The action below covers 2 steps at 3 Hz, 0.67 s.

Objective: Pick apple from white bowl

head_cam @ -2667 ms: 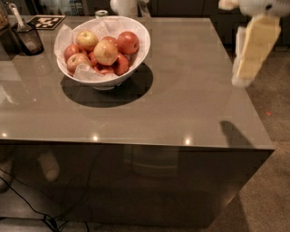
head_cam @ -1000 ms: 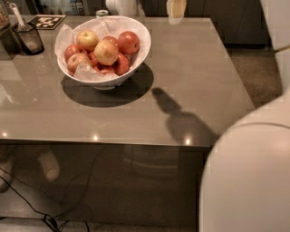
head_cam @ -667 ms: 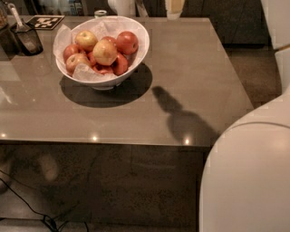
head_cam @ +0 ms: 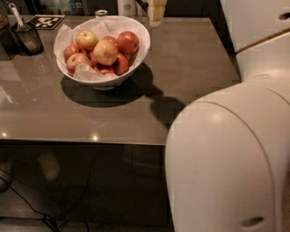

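Note:
The white bowl (head_cam: 136, 47) stands on the grey table at the left, lined with crumpled white paper. It holds several apples. The large pale yellow apple with a pink blush (head_cam: 105, 52) lies on top near the middle. A smaller yellow-green apple (head_cam: 87, 40) is behind it to the left, and deep red apples (head_cam: 128, 42) lie around them. My gripper (head_cam: 157, 10) hangs at the top edge of the view, just behind and to the right of the bowl's rim, above table height and apart from the apples.
My white arm (head_cam: 231, 149) fills the right side of the view, in front of the table's right edge. A dark cup with a utensil (head_cam: 27, 38) and a black-and-white tag (head_cam: 45, 21) sit at the far left back. The table's front edge (head_cam: 81, 141) runs across the middle.
The gripper has moved left along the back, from right of the table to just behind the bowl's right rim. My arm has swung into view and fills more of the right side.

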Motion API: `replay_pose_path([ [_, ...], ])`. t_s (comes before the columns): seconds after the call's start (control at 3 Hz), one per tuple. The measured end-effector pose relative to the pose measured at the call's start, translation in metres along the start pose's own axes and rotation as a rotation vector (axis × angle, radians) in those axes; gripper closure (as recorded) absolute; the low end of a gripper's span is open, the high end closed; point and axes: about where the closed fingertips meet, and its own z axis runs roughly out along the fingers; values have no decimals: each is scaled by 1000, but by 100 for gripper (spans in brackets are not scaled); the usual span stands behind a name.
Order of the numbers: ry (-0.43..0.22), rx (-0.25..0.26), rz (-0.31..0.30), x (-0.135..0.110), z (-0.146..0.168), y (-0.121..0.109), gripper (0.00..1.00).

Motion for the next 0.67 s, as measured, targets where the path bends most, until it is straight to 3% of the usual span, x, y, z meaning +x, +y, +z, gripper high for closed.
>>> replay_pose_path([
  [0.33,-87,5,-18,-14,57,-20,0],
  [0.67,-87,5,-18,-14,57,-20,0],
])
